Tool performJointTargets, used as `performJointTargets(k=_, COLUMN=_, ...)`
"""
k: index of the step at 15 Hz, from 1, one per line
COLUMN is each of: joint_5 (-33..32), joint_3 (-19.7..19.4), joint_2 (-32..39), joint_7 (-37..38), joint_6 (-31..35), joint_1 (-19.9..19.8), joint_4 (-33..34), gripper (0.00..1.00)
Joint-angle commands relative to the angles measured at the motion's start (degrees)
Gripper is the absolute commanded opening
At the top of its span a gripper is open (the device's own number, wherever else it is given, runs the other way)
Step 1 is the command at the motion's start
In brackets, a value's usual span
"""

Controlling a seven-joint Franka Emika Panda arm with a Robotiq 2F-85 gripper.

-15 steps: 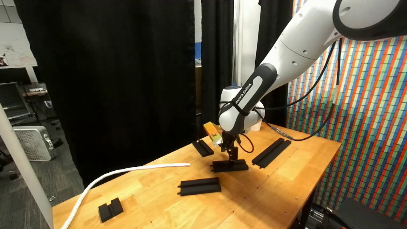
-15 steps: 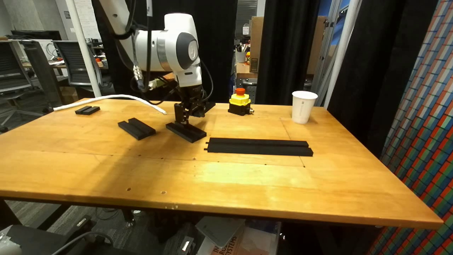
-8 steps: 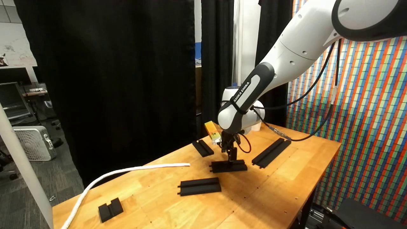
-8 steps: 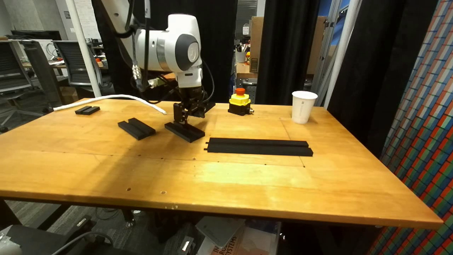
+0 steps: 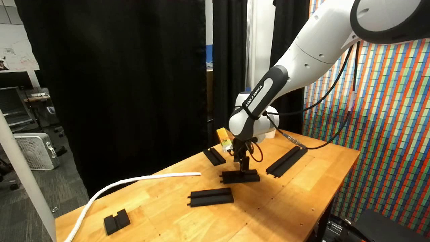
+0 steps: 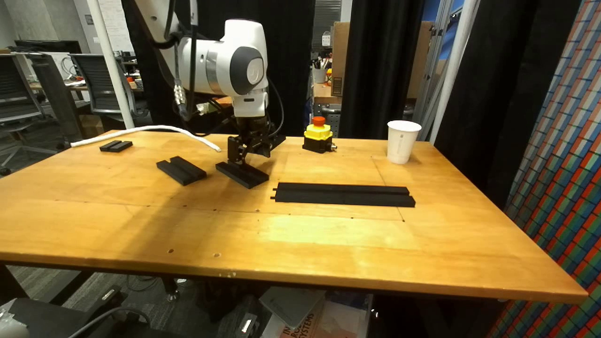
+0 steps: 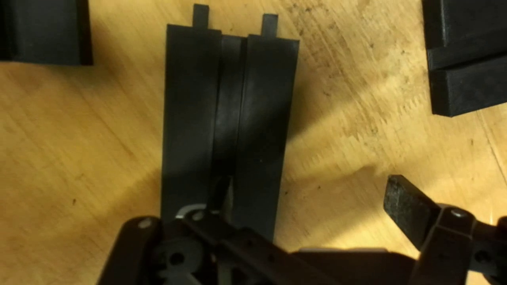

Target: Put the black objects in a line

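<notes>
Between the long bar (image 6: 345, 195) and a shorter bar (image 6: 181, 170): my gripper (image 7: 309, 189) nudges the middle bar (image 6: 245, 175).
Jaws spread wide, clamped on nothing; one fingertip (image 7: 222, 198) appears set in the middle bar's groove. Over the last second both have shifted slightly toward the shorter bar, away from the long bar. I read it as pushing toward alignment; no line yet, all three apart, the long bar angled off.

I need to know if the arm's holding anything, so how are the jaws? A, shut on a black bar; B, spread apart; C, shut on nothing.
B: in the wrist view one finger shows against the black bar, the other finger well aside over tabletop.
</notes>
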Motion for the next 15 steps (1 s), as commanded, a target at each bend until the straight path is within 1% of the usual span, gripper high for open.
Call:
performJointTargets(k=1, joint_5=3.97, joint_3=1.37, joint_2=0.17, joint_7=-0.09, joint_6=-1.45, joint_1=-0.33, joint_4=0.32, gripper=1.00)
performJointTargets(k=8, joint_5=8.18, joint_3=2.37, joint_2=1.49, joint_7=-1.25, joint_6=-0.03, joint_1=-0.93, joint_4=-0.38, gripper=1.00)
performJointTargets(k=11, joint_5=8.14, joint_3=2.23, joint_2=2.34, joint_7=-2.40, joint_6=-0.01, joint_1=-1.21, joint_4=-0.38, gripper=1.00)
performJointTargets(k=15, joint_5=6.70, joint_3=1.27, joint_2=1.59, joint_7=-3.15, joint_6=-0.74, joint_1=-0.93, joint_4=-0.88, gripper=1.00)
